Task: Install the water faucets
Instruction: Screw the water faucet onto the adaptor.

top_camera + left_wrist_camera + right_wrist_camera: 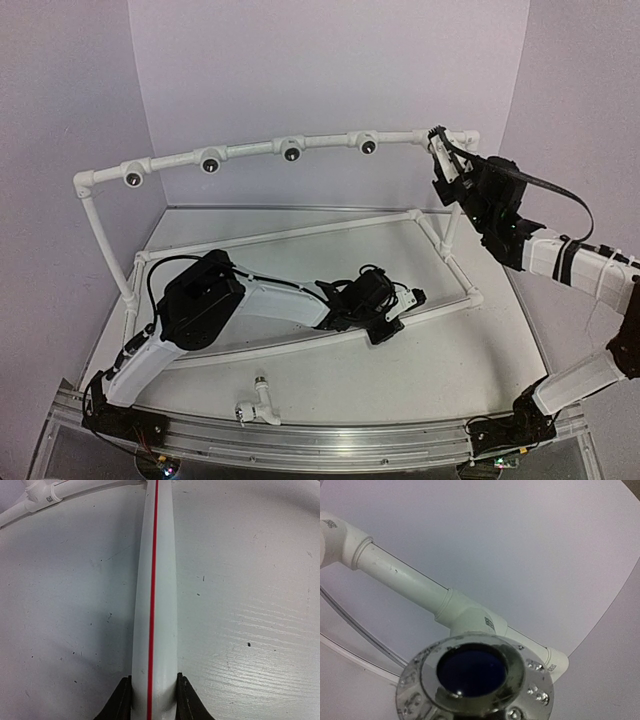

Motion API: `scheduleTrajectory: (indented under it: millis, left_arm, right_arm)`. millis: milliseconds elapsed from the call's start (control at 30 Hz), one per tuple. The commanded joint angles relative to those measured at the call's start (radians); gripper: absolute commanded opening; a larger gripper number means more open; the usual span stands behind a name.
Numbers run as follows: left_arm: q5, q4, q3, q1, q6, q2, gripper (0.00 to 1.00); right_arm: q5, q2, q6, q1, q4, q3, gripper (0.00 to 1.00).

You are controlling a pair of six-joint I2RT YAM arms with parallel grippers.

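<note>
White faucet [258, 403], apparently loose, lies well apart from both jaws.

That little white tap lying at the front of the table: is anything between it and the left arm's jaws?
Nothing visible lies on the table between the white tap and the left gripper. But its jaws are shut on the frame's low front pipe, so they would have to let go first.
</note>
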Motion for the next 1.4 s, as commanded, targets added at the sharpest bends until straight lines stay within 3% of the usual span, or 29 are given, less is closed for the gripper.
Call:
scheduleTrajectory:
  millis: [0,1367]
  left_arm:
    - [0.044,-0.313,-0.058,-0.074,-0.043,0.114,0.00]
    - [0.048,-0.325,-0.048,-0.076,-0.040,0.123,0.00]
  right_arm:
    - [0.112,0.007,0.084,-0.084,0.030,0.014,0.00]
    - [0.078,0.029,0.490,-0.121,0.004,-0.021,0.00]
